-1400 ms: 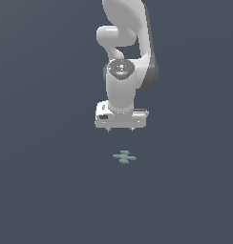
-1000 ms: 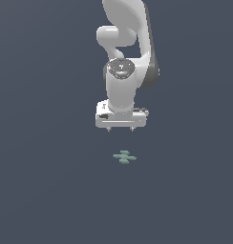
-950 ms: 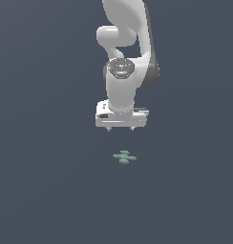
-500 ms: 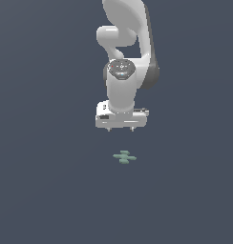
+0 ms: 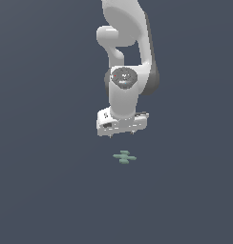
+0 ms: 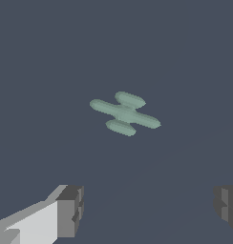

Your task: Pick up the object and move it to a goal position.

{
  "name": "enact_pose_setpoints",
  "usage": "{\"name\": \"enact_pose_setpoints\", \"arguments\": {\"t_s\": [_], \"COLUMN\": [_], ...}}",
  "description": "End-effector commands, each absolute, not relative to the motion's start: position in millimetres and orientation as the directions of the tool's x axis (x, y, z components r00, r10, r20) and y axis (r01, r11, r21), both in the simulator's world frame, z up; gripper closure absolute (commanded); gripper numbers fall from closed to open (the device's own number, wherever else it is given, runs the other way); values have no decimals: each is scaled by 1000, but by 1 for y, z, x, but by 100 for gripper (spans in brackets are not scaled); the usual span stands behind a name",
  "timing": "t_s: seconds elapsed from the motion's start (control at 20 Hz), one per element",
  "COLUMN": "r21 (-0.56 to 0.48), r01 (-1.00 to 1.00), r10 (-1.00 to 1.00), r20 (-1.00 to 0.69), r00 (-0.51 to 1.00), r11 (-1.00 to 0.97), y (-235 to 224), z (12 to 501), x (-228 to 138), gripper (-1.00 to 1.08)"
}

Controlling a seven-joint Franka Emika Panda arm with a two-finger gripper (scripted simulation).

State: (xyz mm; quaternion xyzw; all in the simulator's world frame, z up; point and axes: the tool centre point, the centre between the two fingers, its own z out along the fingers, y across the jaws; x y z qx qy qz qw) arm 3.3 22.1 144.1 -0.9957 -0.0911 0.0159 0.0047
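The white robot gripper [image 5: 122,135] hangs right above the tiny flat pale green cross-shaped piece [image 5: 124,157], w/ a gap between. Fingers [image 6: 69,211] are spread wide, prob so they fit round it. Piece lies flat on the dark grey floor [image 5: 47,190], not touched yet

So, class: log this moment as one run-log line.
phase: approach | gripper: open, above object | object: flat on floor, not grasped | contact: none

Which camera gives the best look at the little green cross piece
The wrist view: the green cross piece appears large, its long bar and short lobes distinct. In the exterior view it is only a tiny mark below the end effector.
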Motion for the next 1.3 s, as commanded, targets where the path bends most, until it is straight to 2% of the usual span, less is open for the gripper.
{"name": "enact_pose_setpoints", "arguments": {"t_s": [0.0,0.7,1.25], "r21": [-10,-3,0], "r01": [243,616,745], "r10": [243,616,745], "r20": [-29,-12,-1], "r00": [970,788,667], "r11": [-970,-788,-667], "y": [24,34,39], "z": [137,89,67], "x": [9,42,55], "gripper": [-92,-92,-92]}}
